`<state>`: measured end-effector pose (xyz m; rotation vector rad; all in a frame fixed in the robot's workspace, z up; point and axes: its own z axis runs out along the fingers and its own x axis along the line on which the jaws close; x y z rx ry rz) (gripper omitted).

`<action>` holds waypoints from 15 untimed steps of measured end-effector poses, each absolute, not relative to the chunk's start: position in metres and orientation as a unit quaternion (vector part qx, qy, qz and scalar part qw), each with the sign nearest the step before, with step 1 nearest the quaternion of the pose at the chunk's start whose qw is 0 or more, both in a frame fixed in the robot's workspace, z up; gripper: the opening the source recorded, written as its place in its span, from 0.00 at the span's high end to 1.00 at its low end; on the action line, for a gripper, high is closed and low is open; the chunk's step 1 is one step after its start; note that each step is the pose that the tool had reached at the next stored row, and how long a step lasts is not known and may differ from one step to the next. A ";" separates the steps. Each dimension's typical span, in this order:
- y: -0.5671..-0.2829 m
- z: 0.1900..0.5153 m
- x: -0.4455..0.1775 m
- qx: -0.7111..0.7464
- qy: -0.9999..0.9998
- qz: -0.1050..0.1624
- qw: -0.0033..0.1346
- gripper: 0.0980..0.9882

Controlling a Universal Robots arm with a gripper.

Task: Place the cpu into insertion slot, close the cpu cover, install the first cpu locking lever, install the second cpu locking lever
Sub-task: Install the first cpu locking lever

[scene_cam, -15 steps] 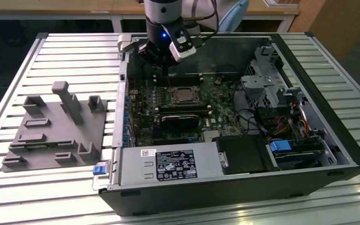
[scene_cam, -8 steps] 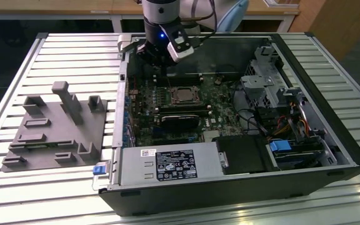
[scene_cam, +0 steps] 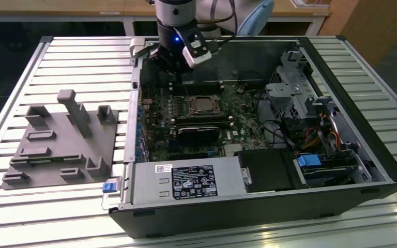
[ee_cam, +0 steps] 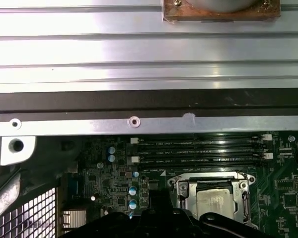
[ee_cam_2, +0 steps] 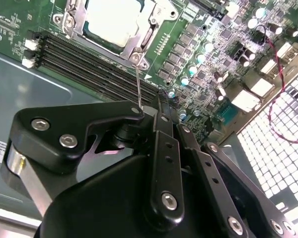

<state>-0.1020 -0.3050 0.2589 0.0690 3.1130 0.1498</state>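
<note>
- The cpu [scene_cam: 202, 106] lies flat, silver top up, in the insertion slot [ee_cam_2: 65, 21] mid-board inside the open case [scene_cam: 364, 155] on the worktop [scene_cam: 81, 57]; the cpu cover [ee_cam_2: 137, 49] frames it and looks folded down
- It is square, so it has no real long axis; its broad face points out of the case's open side
- It is likely light, stiff and fragile underneath: take it by the edges, never press on the top
- The locking lever [ee_cam_2: 137, 84] is a thin, springy wire; its long axis runs from the slot's corner across the memory slots [ee_cam_2: 89, 67] to the end effector [scene_cam: 176, 72]
- In the exterior view the end effector hangs at 11 o'clock from the cpu; whether it is apart from or clamped on the lever's tip, I cannot tell
</note>
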 end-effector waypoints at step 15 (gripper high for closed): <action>-0.300 0.257 -0.095 0.022 0.999 0.048 0.012 0.99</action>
